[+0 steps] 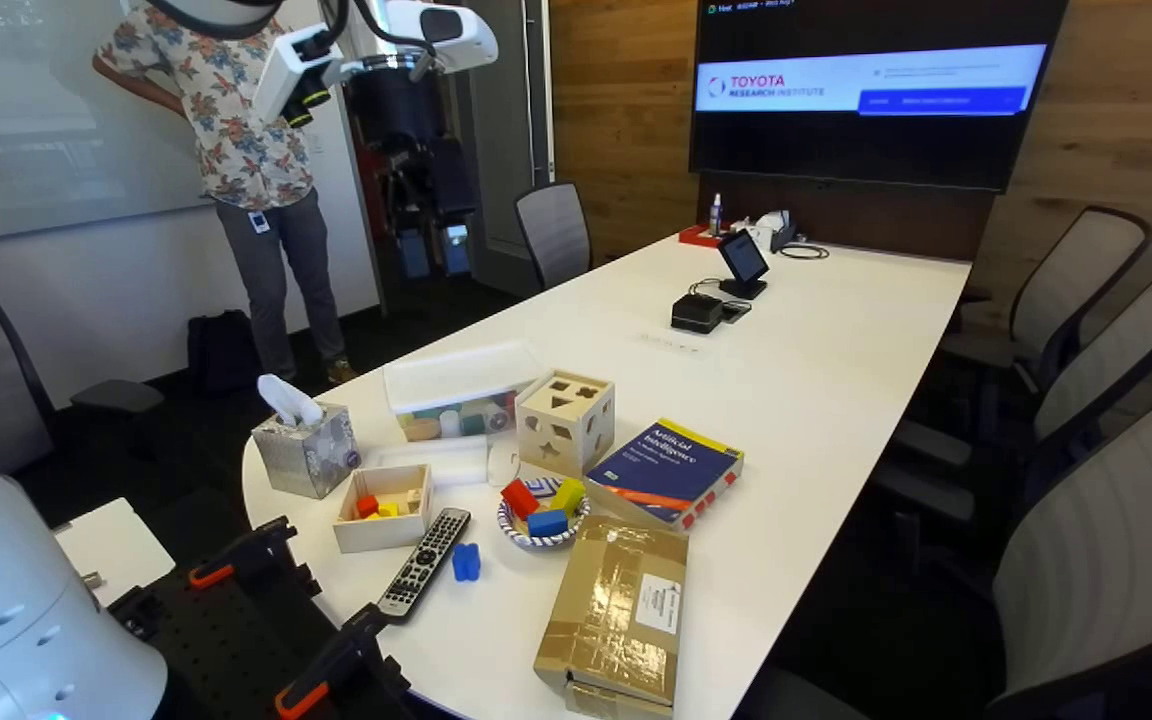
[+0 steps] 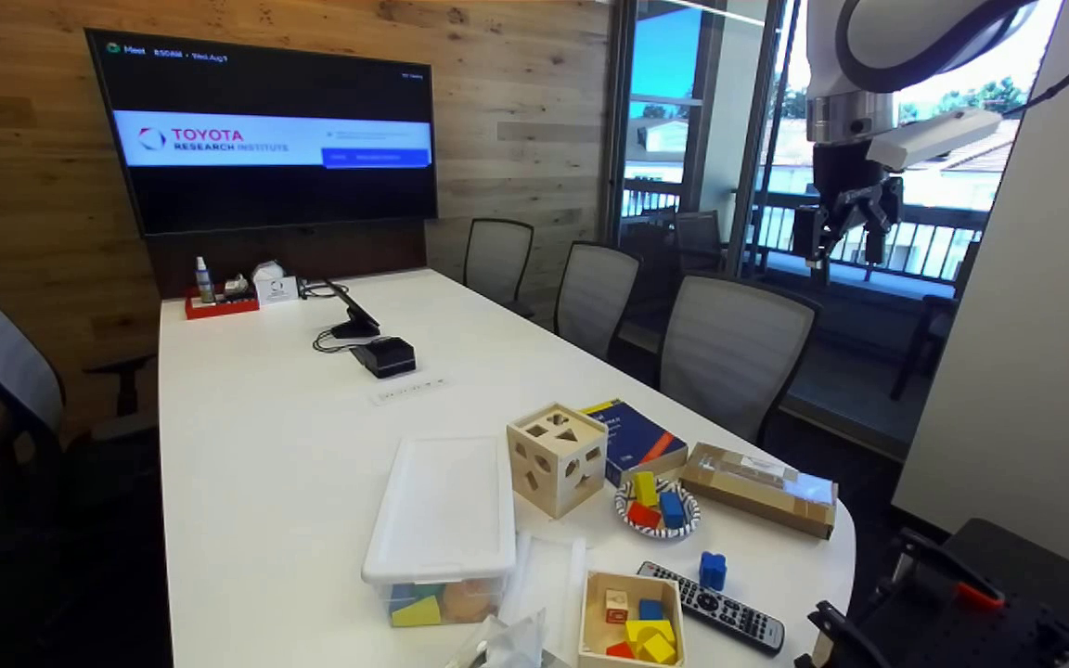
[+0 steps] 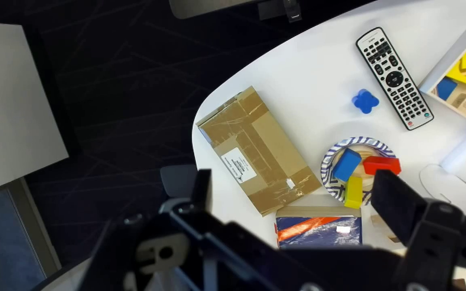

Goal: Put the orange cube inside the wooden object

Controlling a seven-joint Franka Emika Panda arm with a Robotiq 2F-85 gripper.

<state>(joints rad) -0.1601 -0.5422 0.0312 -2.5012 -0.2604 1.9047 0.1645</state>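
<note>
Red block (image 1: 520, 498): in the bowl (image 1: 538, 541), beside a blue block (image 1: 547, 523) and a yellow block (image 1: 568, 496).
Its long axis: nearly level, left to right, in the wrist view; slanting from upper left to lower right in an exterior view.
Its ends: in the wrist view the right one reaches the bowl's rim, the left one points in toward the blue block.
Second red block (image 1: 367, 506): in the tray (image 1: 384, 536), beside yellow pieces (image 1: 389, 510); partly hidden, so its long axis cannot be told.
Block the task means: cannot be told between these two.
Wood box (image 1: 564, 423): upright on the bench (image 1: 796, 360), between the bin (image 1: 461, 400) and the book (image 1: 666, 463); cut-out top facing up, two cut-out sides showing in both exterior views.
Pincer (image 2: 845, 250): spread wide, the package (image 3: 261, 151) seen through the gap in the wrist view.
Arm (image 2: 901, 42): slopes in from the upper right in an exterior view, its wrist upright.
Pincer's aim: straight down in both exterior views, hanging well above the bench and well apart from blocks and box.
</note>
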